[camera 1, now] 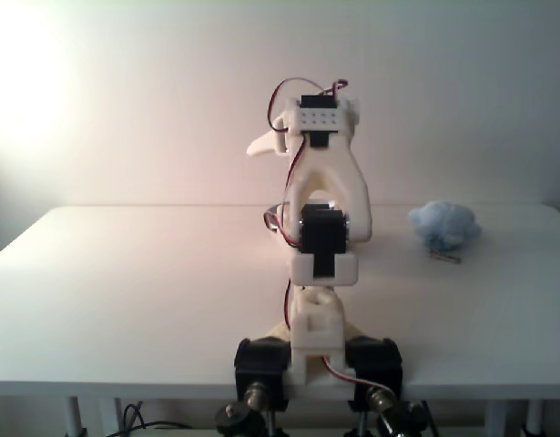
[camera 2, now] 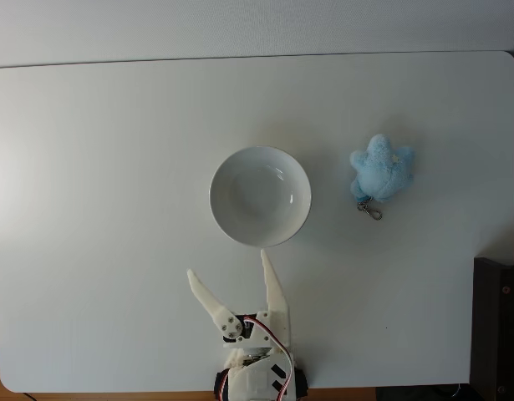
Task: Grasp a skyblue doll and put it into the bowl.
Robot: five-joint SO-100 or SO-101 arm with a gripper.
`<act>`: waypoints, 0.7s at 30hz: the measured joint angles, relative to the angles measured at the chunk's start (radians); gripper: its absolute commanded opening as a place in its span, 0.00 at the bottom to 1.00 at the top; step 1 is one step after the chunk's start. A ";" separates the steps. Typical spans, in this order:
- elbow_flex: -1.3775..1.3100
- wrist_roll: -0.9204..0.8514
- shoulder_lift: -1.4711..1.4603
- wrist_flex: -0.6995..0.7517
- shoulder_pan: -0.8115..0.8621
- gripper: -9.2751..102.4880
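The skyblue doll (camera 2: 380, 167) lies on the white table (camera 2: 114, 167), to the right of the bowl in the top-down fixed view, its metal clasp (camera 2: 372, 210) pointing toward the near edge. The white bowl (camera 2: 260, 196) sits mid-table with nothing in it. My gripper (camera 2: 226, 261) is open just below the bowl's near rim, its fingers spread in a V, well left of the doll. From the fixed view behind the arm, the doll (camera 1: 443, 225) rests to the right of the arm (camera 1: 320, 228), and one white finger (camera 1: 261, 144) sticks out to the left.
A dark object (camera 2: 499, 326) stands past the table's right edge. Bare tabletop surrounds the bowl and doll. The arm's base (camera 1: 316, 364) is clamped at the near table edge.
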 measured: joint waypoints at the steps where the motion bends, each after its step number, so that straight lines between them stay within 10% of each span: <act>1: -0.018 0.000 0.002 -0.028 0.000 0.57; 21: -0.411 -0.003 -0.110 -0.176 -0.002 0.57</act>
